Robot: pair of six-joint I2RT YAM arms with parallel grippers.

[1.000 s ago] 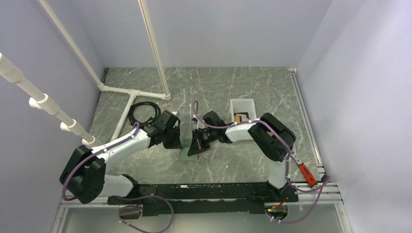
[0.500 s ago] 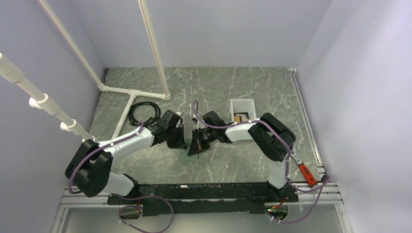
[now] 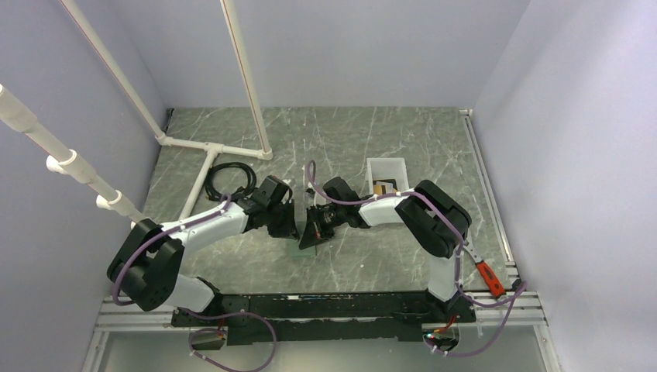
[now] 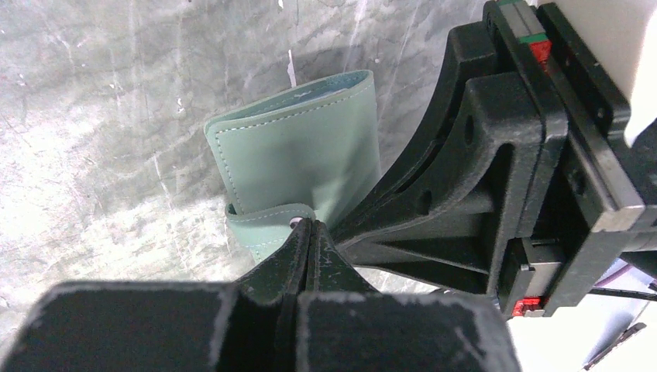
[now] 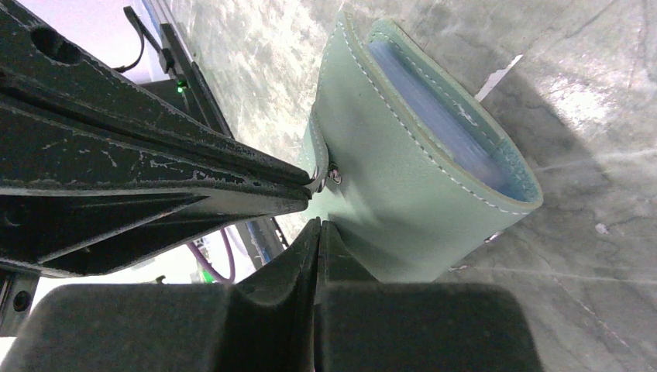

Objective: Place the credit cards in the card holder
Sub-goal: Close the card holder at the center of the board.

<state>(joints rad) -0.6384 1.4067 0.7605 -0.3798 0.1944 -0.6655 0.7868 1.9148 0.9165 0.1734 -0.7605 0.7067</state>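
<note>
The sage-green card holder [image 3: 304,243] lies flat on the table between my two grippers, folded, with its light blue inside [image 5: 449,132] showing at the top. My left gripper [image 4: 310,227] is shut with its tips on the flap with the snap stud [image 4: 267,225]. My right gripper [image 5: 318,225] is shut against the holder's outer side [image 5: 403,209], next to the stud [image 5: 334,177]. An orange-yellow credit card [image 3: 380,188] lies in the white bin [image 3: 387,165]. The pale card is not visible.
The white bin stands behind the right arm. A white pipe frame [image 3: 209,147] and a coiled black cable [image 3: 230,180] are at the back left. A red-handled tool [image 3: 488,277] lies by the right rail.
My left gripper has moved slightly right at the card holder's flap. The right arm and the holder have stayed still.
</note>
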